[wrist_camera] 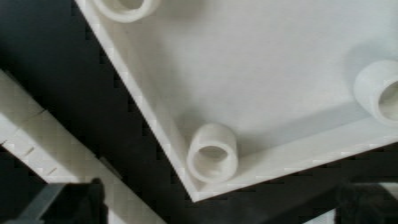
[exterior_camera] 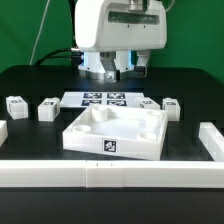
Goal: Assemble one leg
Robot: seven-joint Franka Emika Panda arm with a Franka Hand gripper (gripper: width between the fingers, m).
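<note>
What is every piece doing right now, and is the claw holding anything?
claw: up in the air, seems empty; open or shut unclear.
legs: four, loose on the table, none fitted.
tray: flat on the table, corner sockets empty.
bars: lying flat around the tray.
</note>
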